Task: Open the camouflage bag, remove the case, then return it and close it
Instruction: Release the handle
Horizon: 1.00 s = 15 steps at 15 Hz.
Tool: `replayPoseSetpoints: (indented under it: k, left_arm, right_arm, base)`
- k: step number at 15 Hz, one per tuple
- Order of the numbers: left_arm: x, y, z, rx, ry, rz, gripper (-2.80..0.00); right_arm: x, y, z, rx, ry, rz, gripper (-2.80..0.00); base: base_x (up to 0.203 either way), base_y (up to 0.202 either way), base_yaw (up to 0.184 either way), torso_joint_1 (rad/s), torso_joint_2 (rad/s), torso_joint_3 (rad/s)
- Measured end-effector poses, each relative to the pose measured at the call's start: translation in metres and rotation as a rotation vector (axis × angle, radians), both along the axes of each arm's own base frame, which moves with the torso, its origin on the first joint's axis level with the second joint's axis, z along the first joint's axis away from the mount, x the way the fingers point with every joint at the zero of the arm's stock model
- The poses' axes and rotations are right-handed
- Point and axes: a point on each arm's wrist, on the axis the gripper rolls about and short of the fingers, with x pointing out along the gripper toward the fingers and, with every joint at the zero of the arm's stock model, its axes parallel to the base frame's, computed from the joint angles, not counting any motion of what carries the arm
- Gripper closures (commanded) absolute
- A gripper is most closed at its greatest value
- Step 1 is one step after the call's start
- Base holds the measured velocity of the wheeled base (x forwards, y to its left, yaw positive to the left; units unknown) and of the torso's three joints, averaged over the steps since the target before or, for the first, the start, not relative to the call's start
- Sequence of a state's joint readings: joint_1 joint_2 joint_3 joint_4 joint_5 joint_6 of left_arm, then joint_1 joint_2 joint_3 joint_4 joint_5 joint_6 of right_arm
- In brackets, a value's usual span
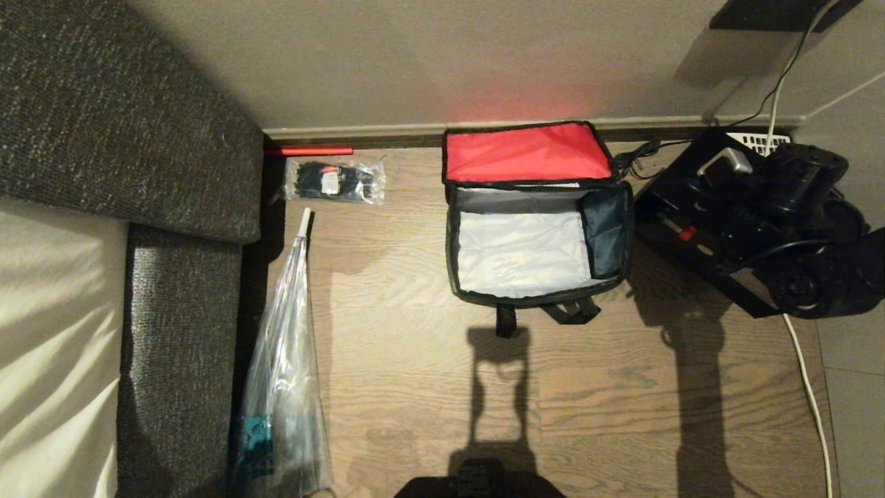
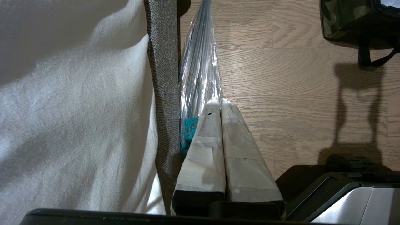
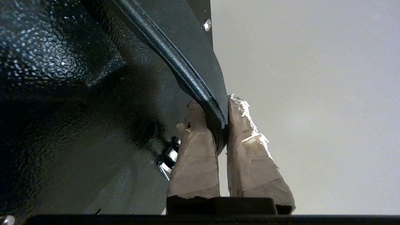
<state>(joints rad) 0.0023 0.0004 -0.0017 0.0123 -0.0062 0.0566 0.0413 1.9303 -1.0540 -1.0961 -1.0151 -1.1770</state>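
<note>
The camouflage bag (image 1: 539,299) stands open on the wooden floor by the wall, its red-lined lid (image 1: 525,153) flipped back. Its pale-lined inside holds nothing. The case (image 1: 698,221), a black speckled box with a small red button (image 1: 686,233), sits tilted just right of the bag, outside it. My right gripper (image 3: 217,107) is shut on the case's black handle (image 3: 187,75), beside the case's glossy top (image 3: 62,93). My left gripper (image 2: 220,103) is shut and empty, parked high near the sofa, with a corner of the bag (image 2: 343,18) far off.
A grey sofa (image 1: 104,104) with a white sheet (image 1: 48,332) fills the left. A clear folded umbrella (image 1: 283,360), a packet of black ties (image 1: 335,181) and a red stick (image 1: 308,150) lie beside it. A white cable (image 1: 809,387) runs along the right.
</note>
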Motion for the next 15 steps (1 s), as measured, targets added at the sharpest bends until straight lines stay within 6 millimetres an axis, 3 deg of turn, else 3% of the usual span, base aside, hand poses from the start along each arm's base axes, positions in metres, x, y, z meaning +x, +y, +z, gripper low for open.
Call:
replayPoseSetpoints:
  k: [10, 11, 15]
  left_arm:
    - [0.0, 0.0, 0.0, 0.0, 0.001, 0.001, 0.0]
    - [0.0, 0.0, 0.0, 0.0, 0.0, 0.0, 0.0]
    - [0.0, 0.0, 0.0, 0.0, 0.001, 0.0, 0.0]
  right_arm:
    - [0.038, -0.005, -0.054, 0.03, 0.066, -0.015, 0.0]
    - [0.04, -0.004, -0.057, 0.03, 0.073, -0.012, -2.8]
    - [0.044, -0.005, -0.074, 0.025, 0.139, 0.0, -2.8]
  base:
    - [0.0, 0.0, 0.0, 0.0, 0.0, 0.0]
    - [0.0, 0.0, 0.0, 0.0, 0.0, 0.0]
    - [0.0, 0.0, 0.0, 0.0, 0.0, 0.0]
